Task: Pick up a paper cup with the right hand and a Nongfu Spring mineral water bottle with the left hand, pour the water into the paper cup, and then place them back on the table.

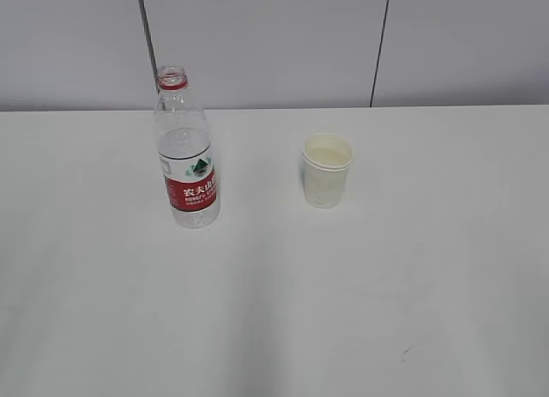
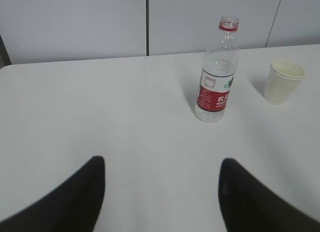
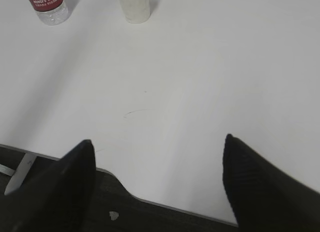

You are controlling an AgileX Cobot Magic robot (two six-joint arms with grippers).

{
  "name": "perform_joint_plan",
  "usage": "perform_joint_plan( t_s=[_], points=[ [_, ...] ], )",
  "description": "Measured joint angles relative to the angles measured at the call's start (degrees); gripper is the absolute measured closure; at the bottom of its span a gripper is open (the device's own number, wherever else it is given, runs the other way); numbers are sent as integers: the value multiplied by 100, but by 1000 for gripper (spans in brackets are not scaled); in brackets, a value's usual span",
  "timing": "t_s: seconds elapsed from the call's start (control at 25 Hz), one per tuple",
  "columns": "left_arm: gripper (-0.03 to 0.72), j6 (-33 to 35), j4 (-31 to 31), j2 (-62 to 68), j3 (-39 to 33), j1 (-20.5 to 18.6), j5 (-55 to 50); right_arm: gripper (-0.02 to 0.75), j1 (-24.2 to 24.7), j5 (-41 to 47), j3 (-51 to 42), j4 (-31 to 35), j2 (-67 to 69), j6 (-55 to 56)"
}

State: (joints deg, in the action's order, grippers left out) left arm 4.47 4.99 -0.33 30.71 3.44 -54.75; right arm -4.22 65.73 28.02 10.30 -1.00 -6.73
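Both claws back and open, nothing picked up yet: either the very start or the very end.

The tabletop (image 1: 274, 328) is wide and white, and I am well back from the things on it: my left claw (image 2: 162, 192) hangs with its jaws spread wide and empty, and my right claw (image 3: 160, 187) stands wider yet over the near edge, also empty. The Nongfu Spring mineral water bottle (image 1: 186, 153) stands upright on the left, uncapped, partly filled. The paper cup (image 1: 327, 171) stands upright to its right, well apart; whether it holds water I cannot tell from this angle. If I am starting, my left must reach far forward and right to the bottle's waist, my right far forward to the cup.
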Motion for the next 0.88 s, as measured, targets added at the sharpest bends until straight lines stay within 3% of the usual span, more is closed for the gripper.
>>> perform_joint_plan(
  t_s=[0.6,0.88],
  points=[
    [241,-19,-275,0,-78,0,-827,150,0,2,0,0,0,0],
    [241,-581,-499,0,-78,0,-832,150,0,2,0,0,0,0]
  ],
)
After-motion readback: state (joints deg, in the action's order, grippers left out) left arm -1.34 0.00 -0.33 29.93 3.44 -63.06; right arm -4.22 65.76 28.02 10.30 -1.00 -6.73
